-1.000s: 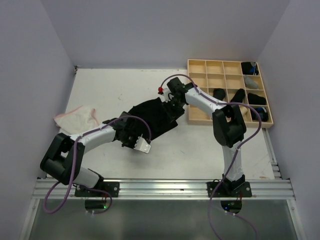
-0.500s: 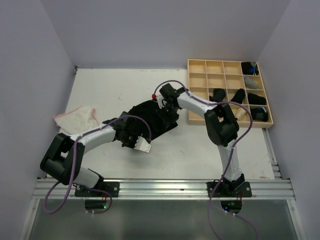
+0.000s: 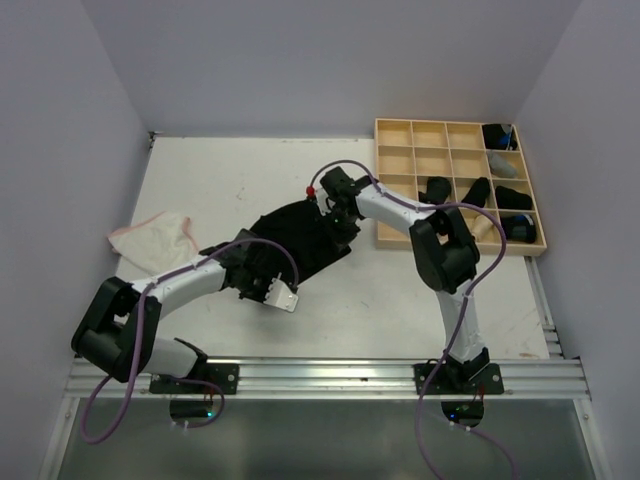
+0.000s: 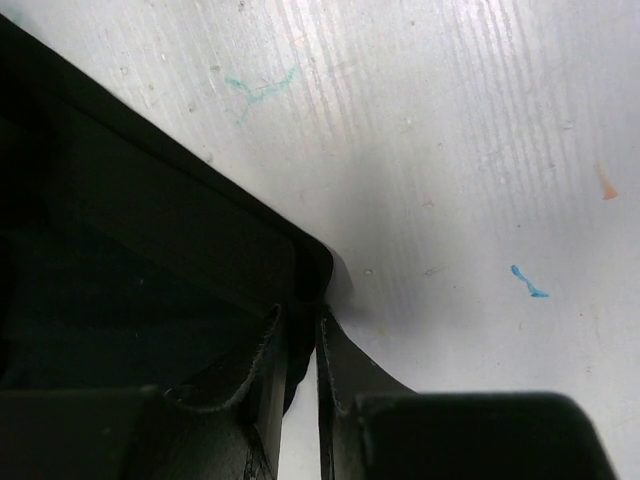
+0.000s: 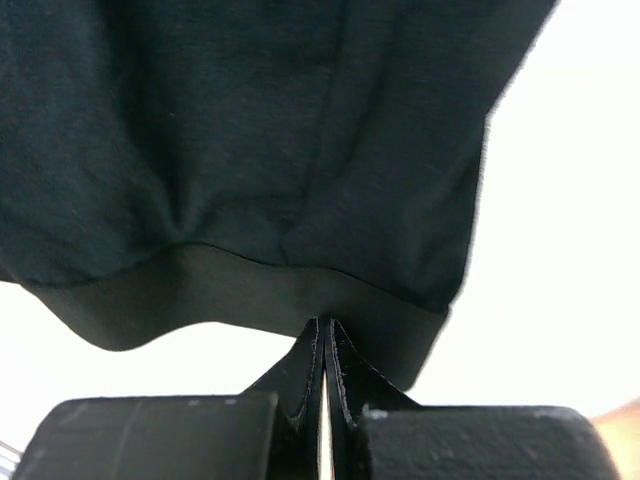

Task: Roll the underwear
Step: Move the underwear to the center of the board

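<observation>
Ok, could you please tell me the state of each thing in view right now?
Black underwear: flat, unrolled, pinched at two edges.
Left tool: shut on the black underwear's corner.
Right tool: shut on its waistband.
White underwear: crumpled, unrolled, untouched.
Tray: partly filled, dark items in right-hand cells.
</observation>
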Tool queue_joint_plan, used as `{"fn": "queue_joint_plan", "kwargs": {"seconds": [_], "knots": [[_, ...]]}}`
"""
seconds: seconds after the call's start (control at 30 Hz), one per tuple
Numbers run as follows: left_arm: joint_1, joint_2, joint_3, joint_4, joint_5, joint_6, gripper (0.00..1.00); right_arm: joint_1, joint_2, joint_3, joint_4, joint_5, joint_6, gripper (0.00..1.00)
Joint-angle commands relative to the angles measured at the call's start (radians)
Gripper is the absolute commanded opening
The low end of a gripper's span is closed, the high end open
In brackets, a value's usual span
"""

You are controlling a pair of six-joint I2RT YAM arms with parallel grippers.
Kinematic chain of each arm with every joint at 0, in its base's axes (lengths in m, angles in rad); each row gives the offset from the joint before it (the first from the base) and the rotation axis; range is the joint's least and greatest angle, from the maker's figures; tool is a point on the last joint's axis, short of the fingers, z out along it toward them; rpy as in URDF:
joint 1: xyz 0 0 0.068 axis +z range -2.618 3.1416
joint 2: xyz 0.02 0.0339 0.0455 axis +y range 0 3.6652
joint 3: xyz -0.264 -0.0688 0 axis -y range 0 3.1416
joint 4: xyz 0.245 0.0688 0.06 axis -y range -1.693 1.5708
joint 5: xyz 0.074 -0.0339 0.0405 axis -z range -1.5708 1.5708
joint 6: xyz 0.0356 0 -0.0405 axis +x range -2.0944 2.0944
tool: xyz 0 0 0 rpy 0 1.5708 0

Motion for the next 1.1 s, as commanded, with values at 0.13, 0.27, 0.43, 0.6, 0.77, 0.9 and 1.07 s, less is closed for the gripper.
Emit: {"fn": "queue_joint_plan", "kwargs": {"seconds": [0.13, 0.27, 0.43, 0.6, 0.77, 0.9, 1.07], "knots": [[-0.004, -0.015, -0.035, -0.023, -0.021, 0.002, 0.19, -0.001, -0.114, 0.005, 0.032, 0.036, -0.002, 0.11], [-0.005, -0.014, -0.024, -0.025, -0.016, -0.008, 0.19, 0.025, -0.079, 0.031, 0.021, 0.028, 0.040, 0.33], [-0.005, -0.019, -0.027, -0.031, -0.016, -0.013, 0.19, 0.069, -0.031, 0.049, 0.043, 0.093, 0.055, 0.44], [-0.005, -0.029, -0.038, -0.031, -0.016, -0.018, 0.19, 0.068, 0.045, 0.054, 0.052, 0.123, 0.049, 0.42], [-0.004, -0.035, -0.047, -0.031, -0.018, -0.024, 0.19, 0.068, 0.065, 0.032, 0.070, 0.134, 0.041, 0.19], [-0.005, -0.043, -0.062, -0.036, -0.028, -0.011, 0.19, 0.066, 0.018, 0.008, 0.072, 0.156, 0.029, 0.00], [-0.005, -0.052, -0.082, -0.045, -0.041, 0.008, 0.18, 0.040, -0.095, -0.018, 0.070, 0.165, 0.015, 0.00]]}}
